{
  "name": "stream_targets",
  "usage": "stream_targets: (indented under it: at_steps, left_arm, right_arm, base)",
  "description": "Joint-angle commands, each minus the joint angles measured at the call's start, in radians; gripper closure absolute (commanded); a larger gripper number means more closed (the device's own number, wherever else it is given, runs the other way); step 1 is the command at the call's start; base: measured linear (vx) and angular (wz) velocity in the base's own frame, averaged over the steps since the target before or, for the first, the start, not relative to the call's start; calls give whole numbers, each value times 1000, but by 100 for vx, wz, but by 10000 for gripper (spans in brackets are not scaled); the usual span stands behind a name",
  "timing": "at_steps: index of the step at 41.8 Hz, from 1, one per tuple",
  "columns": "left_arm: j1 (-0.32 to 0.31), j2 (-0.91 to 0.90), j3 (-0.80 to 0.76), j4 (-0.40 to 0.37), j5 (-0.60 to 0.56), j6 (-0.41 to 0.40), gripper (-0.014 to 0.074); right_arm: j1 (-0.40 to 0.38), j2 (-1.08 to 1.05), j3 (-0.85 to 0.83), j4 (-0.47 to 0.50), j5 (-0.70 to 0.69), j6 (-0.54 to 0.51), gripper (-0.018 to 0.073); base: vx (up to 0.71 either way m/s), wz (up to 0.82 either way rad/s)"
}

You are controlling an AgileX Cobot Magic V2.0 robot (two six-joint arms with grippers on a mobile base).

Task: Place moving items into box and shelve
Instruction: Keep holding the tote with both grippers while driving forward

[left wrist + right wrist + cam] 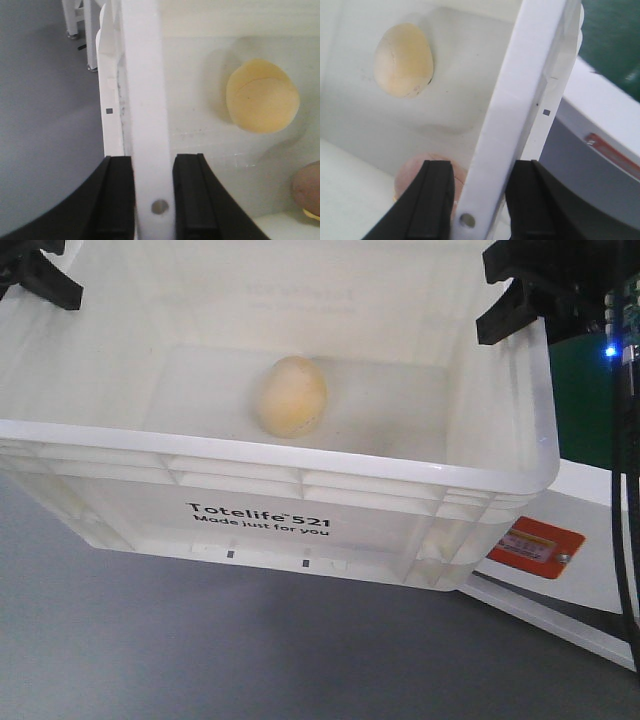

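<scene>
The packing half looks done as far as I can judge. A cream egg-shaped soft toy [291, 396] lies on the floor of the large white rectangular plastic tote [250, 445], which fills the centre of the front view. Shelving is what remains, and no shelf can be made out for certain (only a white frame with an orange label [527, 543] at lower right, over a grey surface [200, 660]).

The left gripper [35, 275] sits at the upper left corner and the right gripper [515, 300] at the upper right, each on a side rim of the tote.

The wrist views add what the front view lacks. The left gripper [155, 195] has its jaws closed narrowly on the tote's rim [145, 100], one pad on either face. The right gripper [480, 200] pinches the opposite rim [520, 100] the same way.

Both wrist views also show a second toy, a pinkish-brown rounded soft toy [307, 187], low in the frame [406, 180] and near the cream one [262, 96] [403, 60]. The front camera does not show it clearly, the near wall hiding that part.
</scene>
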Motion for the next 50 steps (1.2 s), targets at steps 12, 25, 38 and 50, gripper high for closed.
stream_targets:
  at_steps: [12,25,38,50]
  left_arm:
    - [-22,-59,-49,-200,-51,-1,597]
    - [-22,-59,-49,-200,-51,-1,596]
    - [-22,-59,-49,-200,-51,-1,596]
    - [-22,-59,-49,-200,-51,-1,596]
  right_arm:
    - [17,-46,-44,208,-121,-41,561]
    - [17,-46,-44,208,-121,-41,561]
    - [17,-46,-44,208,-121,-41,561]
    - [17,-46,-44,208,-121,-41,561]
  base:
    - [-16,69]
    - [-12,71]
    - [-7,71]
    - [-2,73]
